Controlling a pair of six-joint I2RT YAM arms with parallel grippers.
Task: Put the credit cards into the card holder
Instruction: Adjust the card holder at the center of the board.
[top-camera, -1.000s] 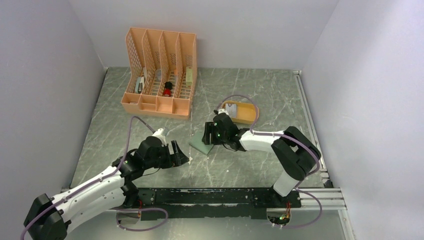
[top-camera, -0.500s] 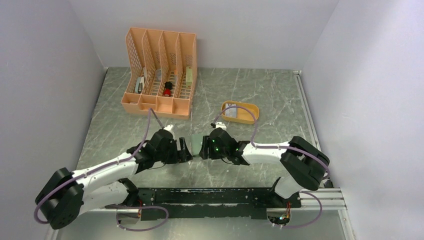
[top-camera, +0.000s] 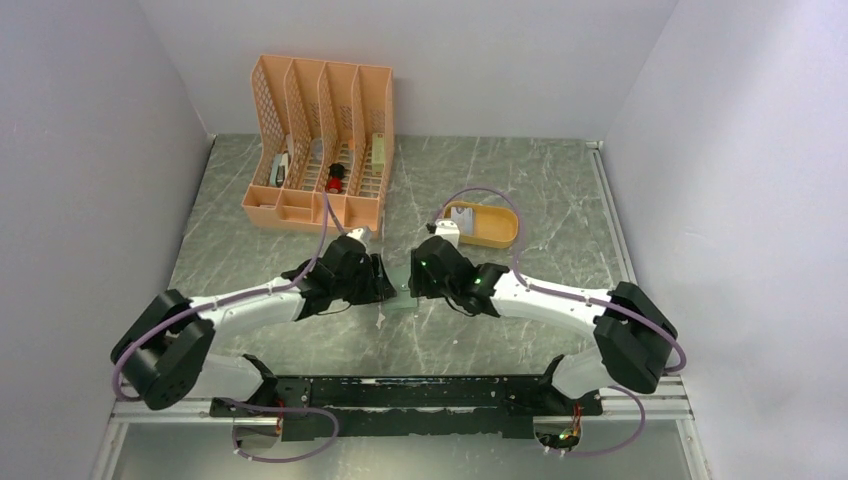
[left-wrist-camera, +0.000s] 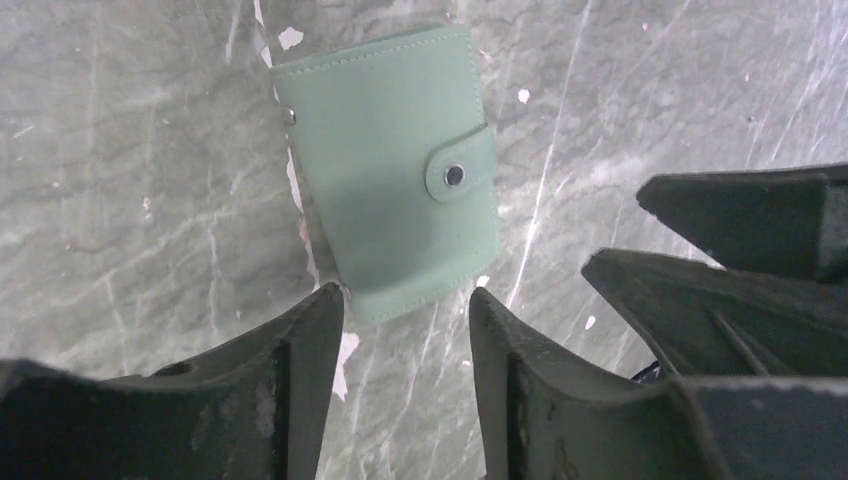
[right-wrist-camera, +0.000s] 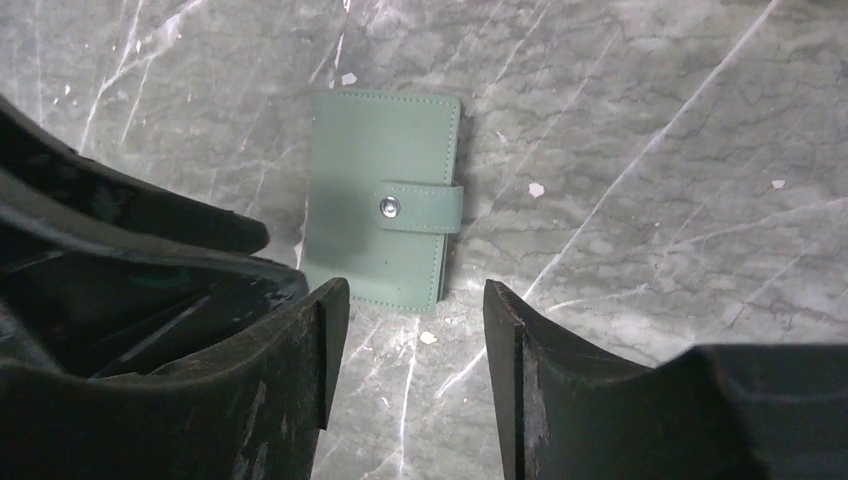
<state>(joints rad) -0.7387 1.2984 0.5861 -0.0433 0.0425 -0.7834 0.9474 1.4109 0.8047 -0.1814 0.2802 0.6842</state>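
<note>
On the marbled table (top-camera: 250, 210), a peach lattice organizer (top-camera: 320, 140) is seen at upper left, out of the way. At frame centre the left gripper (left-wrist-camera: 405, 310) and right gripper (right-wrist-camera: 415, 300) are held spread and empty over one spot from either side, presumably so the wallet can be braced and unsnapped. The yellow tray (top-camera: 497, 238), right of centre, seems to hold the credit cards (top-camera: 460, 217). The card holder (left-wrist-camera: 385, 170) is laid flat between the grippers, its snap closed.
</note>
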